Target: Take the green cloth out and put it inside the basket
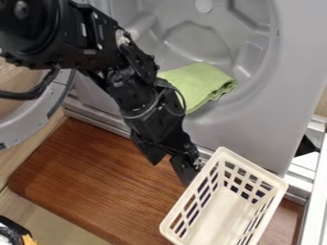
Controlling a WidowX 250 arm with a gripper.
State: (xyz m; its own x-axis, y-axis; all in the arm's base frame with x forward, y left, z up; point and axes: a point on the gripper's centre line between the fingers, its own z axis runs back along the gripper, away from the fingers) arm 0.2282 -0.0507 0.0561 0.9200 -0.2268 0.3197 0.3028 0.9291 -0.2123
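I am wearing black on my gripper (170,171) beside the cream basket (253,167), whose walls are carrying a grid pattern, while beyond the basket the cloth (197,84) is showing light green against the grey drum (191,42), and the board (96,182) beside the basket is showing reddish-brown wood grain.

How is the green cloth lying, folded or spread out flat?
Folded: the green cloth shows several layers stacked along its lower right edge, beneath a smooth top face.

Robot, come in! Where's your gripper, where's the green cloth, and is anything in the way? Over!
Gripper open, empty, left of basket. Green cloth inside the grey opening. Arm partly blocks my view of it. Over.
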